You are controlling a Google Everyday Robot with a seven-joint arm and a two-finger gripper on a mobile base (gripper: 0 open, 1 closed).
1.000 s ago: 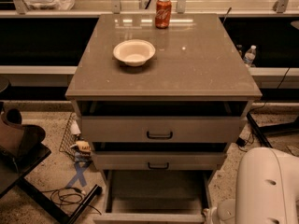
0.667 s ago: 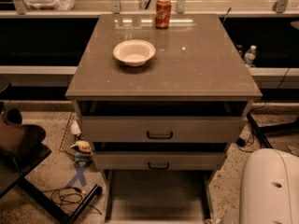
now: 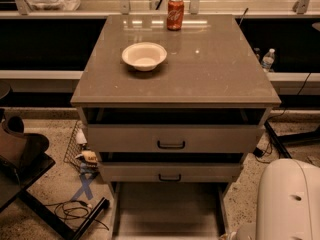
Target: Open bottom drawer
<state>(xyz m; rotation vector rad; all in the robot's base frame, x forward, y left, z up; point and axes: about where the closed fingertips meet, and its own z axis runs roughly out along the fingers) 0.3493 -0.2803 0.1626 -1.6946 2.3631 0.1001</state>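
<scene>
The bottom drawer [image 3: 167, 209] stands pulled out from the grey-beige cabinet [image 3: 175, 69]. Its flat grey inside runs down to the frame's lower edge, and its front panel and handle are cut off below. Above it sit the mid-sized drawer front [image 3: 170, 173] and the tall top drawer front [image 3: 171, 139], each with a black bar handle and each slightly out. The white shell of my arm [image 3: 287, 204] fills the lower right corner. The gripper is out of view, below the bottom edge.
A white bowl [image 3: 144, 55] and a red soda can [image 3: 175, 13] stand on the cabinet top. Cables [image 3: 75, 210] and a dark stand [image 3: 22, 156] lie on the floor to the left. A water bottle [image 3: 268, 59] stands at the far right.
The bottom drawer has come further out: its front panel, seen near the lower edge before, has slipped out of the frame. The white arm shell has shifted slightly right.
</scene>
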